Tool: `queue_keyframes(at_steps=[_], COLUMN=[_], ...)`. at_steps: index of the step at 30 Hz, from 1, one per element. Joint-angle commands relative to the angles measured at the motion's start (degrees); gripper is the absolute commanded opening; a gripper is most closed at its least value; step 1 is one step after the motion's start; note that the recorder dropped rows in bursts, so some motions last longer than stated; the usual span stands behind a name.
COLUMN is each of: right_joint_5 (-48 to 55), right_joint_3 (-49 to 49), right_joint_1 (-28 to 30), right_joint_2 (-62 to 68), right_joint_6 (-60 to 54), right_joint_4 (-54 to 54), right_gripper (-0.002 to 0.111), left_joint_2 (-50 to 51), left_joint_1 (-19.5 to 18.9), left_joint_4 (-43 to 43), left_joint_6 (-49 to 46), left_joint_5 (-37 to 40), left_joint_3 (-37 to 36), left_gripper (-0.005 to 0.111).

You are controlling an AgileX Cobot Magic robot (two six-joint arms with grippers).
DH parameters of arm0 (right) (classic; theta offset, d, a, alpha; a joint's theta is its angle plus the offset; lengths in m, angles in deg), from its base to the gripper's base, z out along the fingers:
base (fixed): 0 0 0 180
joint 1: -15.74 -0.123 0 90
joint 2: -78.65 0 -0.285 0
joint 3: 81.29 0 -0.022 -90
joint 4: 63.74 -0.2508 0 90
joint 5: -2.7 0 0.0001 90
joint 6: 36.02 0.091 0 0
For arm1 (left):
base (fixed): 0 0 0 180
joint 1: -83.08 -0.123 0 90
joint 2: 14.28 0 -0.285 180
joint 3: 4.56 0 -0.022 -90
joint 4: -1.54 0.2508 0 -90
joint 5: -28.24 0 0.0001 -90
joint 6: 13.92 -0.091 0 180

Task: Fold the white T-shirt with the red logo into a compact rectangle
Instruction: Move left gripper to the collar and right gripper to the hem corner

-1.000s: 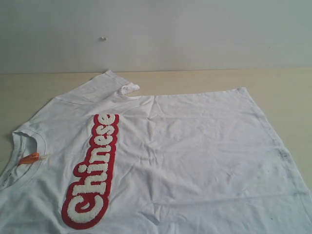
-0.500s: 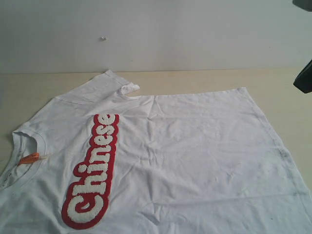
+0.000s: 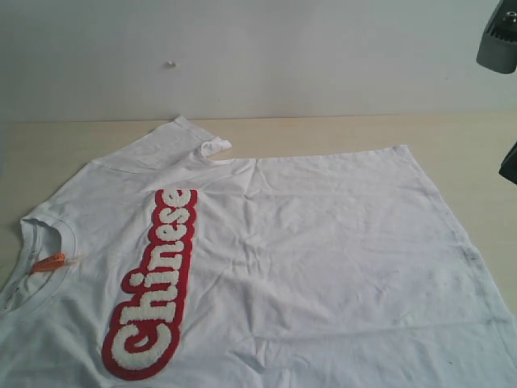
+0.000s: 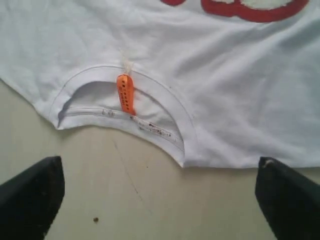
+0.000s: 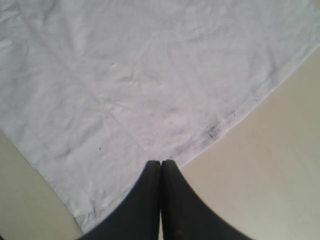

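The white T-shirt [image 3: 323, 250] lies spread flat on the table, collar to the left and hem to the right. The red logo [image 3: 153, 283] runs as a long band down its chest. An orange neck tag [image 4: 125, 93] hangs in the ribbed collar [image 4: 165, 107]. My left gripper [image 4: 160, 200] is open wide over bare table just outside the collar, holding nothing. My right gripper [image 5: 161, 167] is shut with its fingertips together over the shirt's hem edge [image 5: 235, 117], and no cloth shows between them.
The shirt rests on a beige table [image 3: 477, 137] with a pale wall [image 3: 258, 56] behind it. Parts of the right arm [image 3: 497, 36] show at the exterior view's right edge. Dark smudges [image 5: 215, 131] mark the hem.
The right arm has come into the exterior view at its right edge; its dark part has dropped lower and a grey part now shows in the top corner. The shirt has not moved.
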Motion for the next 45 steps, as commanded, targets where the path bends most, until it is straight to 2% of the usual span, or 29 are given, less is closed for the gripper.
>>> queue_keyframes(at_steps=[1,7,11,14,17,21,23,26,34,40,45], right_joint_5=[-0.16,-0.16,-0.40,-0.89,-1.09,-1.09,-1.09,-1.09,-1.22,-0.82,-1.44], right_joint_3=[0.16,0.16,0.16,0.16,0.16,0.16,0.16,0.16,0.16,0.16,0.16], right_joint_1=[-0.21,-0.21,-0.21,-0.21,-0.21,-0.21,-0.21,-0.21,-0.21,-0.21,-0.21], right_joint_2=[-0.10,-0.10,-0.10,-0.10,-0.10,-0.10,-0.10,-0.10,-0.10,-0.10,-0.10], right_joint_6=[-0.18,-0.18,-0.18,-0.18,-0.18,-0.18,-0.18,-0.18,-0.18,-1.17,-4.72], right_joint_4=[0.13,-0.51,-0.63,-0.63,-0.92,-0.92,-1.04,-1.55,-2.41,-3.50,-3.65], right_gripper=[0.000,0.000,0.000,0.000,0.000,0.000,0.000,0.000,0.000,0.000,0.000], left_joint_2=[0.12,0.12,-0.13,-0.23,-0.23,-0.23,-0.23,-0.12,3.78,8.58,18.60], left_joint_1=[0.32,0.32,0.32,0.32,0.32,0.32,0.32,0.32,0.32,0.01,-4.23], left_joint_4=[0.00,-0.49,-6.62,-11.48,-10.57,-4.08,-2.20,-4.41,-6.60,-6.70,-6.15], left_joint_6=[0.55,0.22,1.59,-3.49,-5.08,-7.59,-12.14,-20.65,-20.53,-20.72,-22.42], left_joint_5=[-3.96,-5.40,-7.95,-6.76,-5.09,-1.10,1.84,6.25,14.42,13.38,12.37], left_joint_3=[-0.13,-0.13,-0.13,-0.13,-0.13,-0.13,-0.13,-0.13,5.11,6.03,11.62], left_gripper=[0.104,0.104,0.104,0.104,0.104,0.104,0.104,0.104,0.104,0.104,0.104])
